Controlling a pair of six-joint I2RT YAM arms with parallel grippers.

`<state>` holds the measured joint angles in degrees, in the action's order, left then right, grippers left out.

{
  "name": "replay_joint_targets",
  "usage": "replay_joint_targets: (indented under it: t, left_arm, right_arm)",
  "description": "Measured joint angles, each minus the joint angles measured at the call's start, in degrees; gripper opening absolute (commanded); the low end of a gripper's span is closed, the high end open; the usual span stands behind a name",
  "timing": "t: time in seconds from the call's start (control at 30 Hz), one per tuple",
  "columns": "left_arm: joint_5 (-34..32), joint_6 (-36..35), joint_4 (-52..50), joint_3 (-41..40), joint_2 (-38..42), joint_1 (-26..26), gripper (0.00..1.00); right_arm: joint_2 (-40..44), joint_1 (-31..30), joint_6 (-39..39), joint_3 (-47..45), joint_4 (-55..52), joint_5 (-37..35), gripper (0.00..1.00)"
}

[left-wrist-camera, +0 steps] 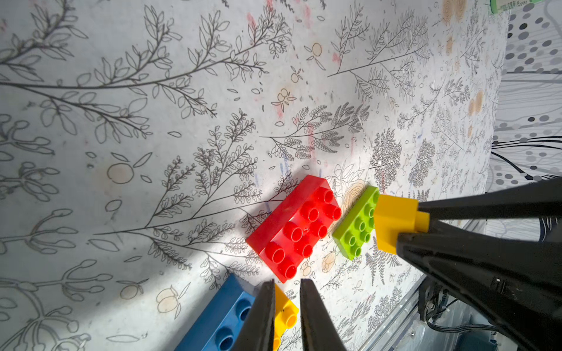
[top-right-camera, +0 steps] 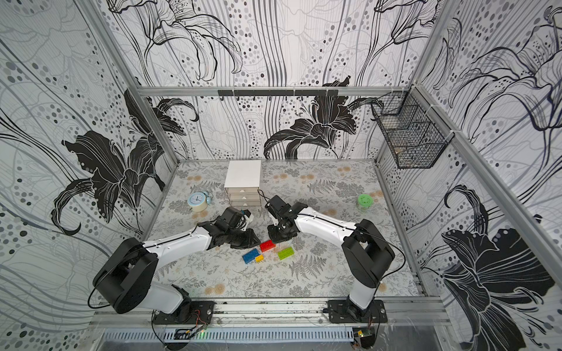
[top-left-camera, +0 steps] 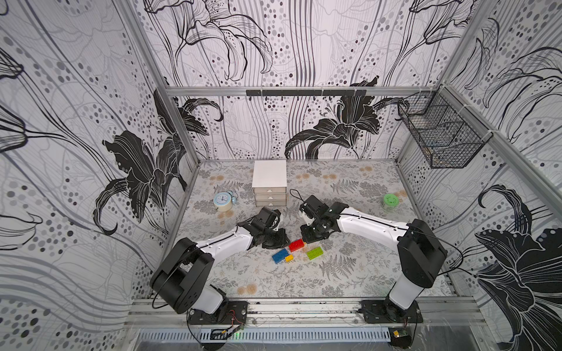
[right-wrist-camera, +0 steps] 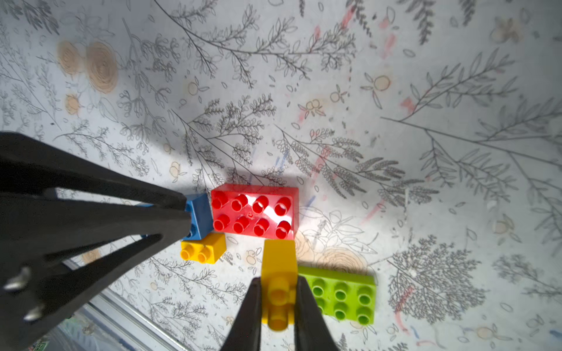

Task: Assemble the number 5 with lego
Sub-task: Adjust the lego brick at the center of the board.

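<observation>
From where I stood, the right gripper [right-wrist-camera: 278, 284] had its jaws pinched onto a small yellow brick [right-wrist-camera: 278, 261], held above the floral mat [top-left-camera: 273, 282]. The brick's studs were turned back toward the wrist and its underside faced out. The left gripper [left-wrist-camera: 286, 284] hung with its jaws drawn almost together, nothing between them that I could see, its tips just over the blue brick [top-left-camera: 280, 256].

The rest of the lego lay loose near the middle of the table, between the two arms. The red brick [top-left-camera: 296, 245] was farthest, with the blue one to its near left and a second yellow brick [top-left-camera: 289, 258] just beside the blue on its right. The lime-green brick [top-left-camera: 314, 252] sat off to the right. None looked joined, so by my reckoning the number 5 was not begun.

They looked light, hard and glossy: stiff enough for a firm squeeze, but slick on the walls and apt to skate when pushed. I'd have taken each by two opposite flat walls, leaving the studs free. The held yellow one was gripped at its stud end and might pivot when pressed home
</observation>
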<state>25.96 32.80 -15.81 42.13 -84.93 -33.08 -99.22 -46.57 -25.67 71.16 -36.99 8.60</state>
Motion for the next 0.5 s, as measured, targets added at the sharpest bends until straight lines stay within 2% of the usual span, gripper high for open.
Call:
replay_joint_targets:
  t: [0.5]
  left_arm:
    - [0.7,-0.1,1.8,0.1,-5.7,0.0,0.17]
  right_arm:
    - [-7.4,0.0,0.0,4.6,-2.7,-1.0,0.16]
